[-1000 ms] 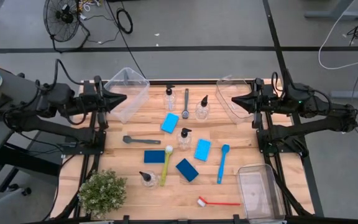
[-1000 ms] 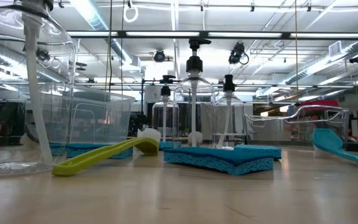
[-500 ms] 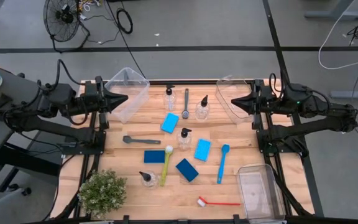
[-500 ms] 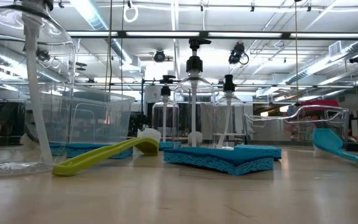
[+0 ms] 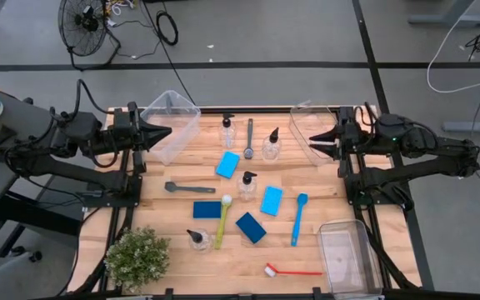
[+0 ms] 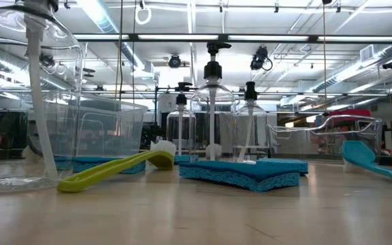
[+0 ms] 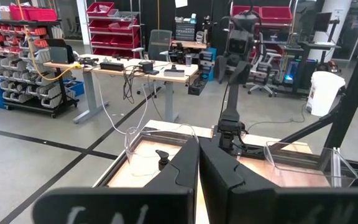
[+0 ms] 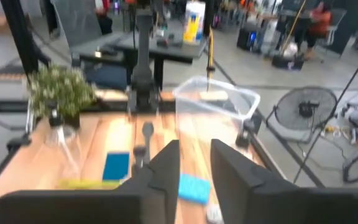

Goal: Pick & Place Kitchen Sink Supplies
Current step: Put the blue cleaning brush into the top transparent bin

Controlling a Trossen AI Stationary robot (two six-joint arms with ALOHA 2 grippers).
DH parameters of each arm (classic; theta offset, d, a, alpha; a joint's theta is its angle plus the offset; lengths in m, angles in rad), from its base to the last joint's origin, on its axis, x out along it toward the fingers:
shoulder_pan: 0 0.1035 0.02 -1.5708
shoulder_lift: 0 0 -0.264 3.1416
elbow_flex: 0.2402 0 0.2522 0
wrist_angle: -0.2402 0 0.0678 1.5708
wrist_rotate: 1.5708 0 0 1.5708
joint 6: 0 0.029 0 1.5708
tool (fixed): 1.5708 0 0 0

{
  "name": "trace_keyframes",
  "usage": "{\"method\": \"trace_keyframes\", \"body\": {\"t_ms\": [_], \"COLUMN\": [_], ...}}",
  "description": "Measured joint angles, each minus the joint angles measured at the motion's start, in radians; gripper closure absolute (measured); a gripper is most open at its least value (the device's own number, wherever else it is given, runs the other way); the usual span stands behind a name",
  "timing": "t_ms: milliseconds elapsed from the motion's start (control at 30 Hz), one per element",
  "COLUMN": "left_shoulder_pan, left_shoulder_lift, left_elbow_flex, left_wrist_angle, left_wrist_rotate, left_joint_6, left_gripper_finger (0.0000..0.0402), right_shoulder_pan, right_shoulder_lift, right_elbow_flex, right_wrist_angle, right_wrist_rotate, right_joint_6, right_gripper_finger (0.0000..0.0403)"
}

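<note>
Lying scattered across the middle of the wooden table (image 5: 173, 250) in the high view are the sink supplies. Four blue sponges sit there: one (image 5: 227, 164) at upper centre, one (image 5: 207, 209) left of centre, one (image 5: 271, 200) right of centre and a darker one (image 5: 251, 227) below them. Four clear bottles with black tops stand among them: one (image 5: 227, 131) near the top, one (image 5: 272, 144) to its right, one (image 5: 247, 185) in the middle and one (image 5: 198, 240) at lower left. A grey brush (image 5: 249, 137) lies between the two upper bottles, a second grey brush (image 5: 188, 188) lies left of centre, a yellow-green brush (image 5: 222, 221) lies touching the left sponge, a blue brush (image 5: 297, 218) lies right of centre, and a red brush (image 5: 292, 271) lies near the bottom edge.

Three clear bins ring the supplies: one (image 5: 172, 125) at upper left, one (image 5: 310, 132) at upper right and one (image 5: 349, 256) at lower right. A potted plant (image 5: 138, 257) stands at the lower left corner.

The left hand (image 5: 162, 132) hovers over the upper-left bin with its fingers together, holding nothing. The right hand (image 5: 317, 140) hovers over the upper-right bin, its fingers slightly apart and empty. Both hands are well apart from every supply, and each upper bin lies between a hand and the items.
</note>
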Motion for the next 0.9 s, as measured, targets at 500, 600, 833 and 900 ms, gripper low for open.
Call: {"method": "trace_keyframes", "body": {"t_ms": [500,600,833,900], "left_shoulder_pan": [0.0,0.0,0.0,0.0], "left_shoulder_lift": [0.0,0.0,0.0,0.0], "left_elbow_flex": [0.0,0.0,0.0,0.0], "left_wrist_angle": [0.0,0.0,0.0,0.0], "left_wrist_rotate": [0.0,0.0,0.0,0.0], "left_joint_6": [0.0,-0.001,-0.001,-0.001], "left_gripper_finger": [0.0385,0.0385,0.0385,0.0385], "right_shoulder_pan": [0.0,0.0,0.0,0.0], "right_shoulder_lift": [0.075,0.107,0.188,0.212], "right_elbow_flex": [0.0,0.0,0.0,0.0], "right_wrist_angle": [-0.213,-0.256,-0.357,-0.379], "right_wrist_rotate": [-0.108,-0.139,-0.148,-0.151], "right_joint_6": [-0.09,-0.148,-0.326,-0.373], "right_gripper_finger": [0.0203,0.0199,0.0201,0.0202]}}
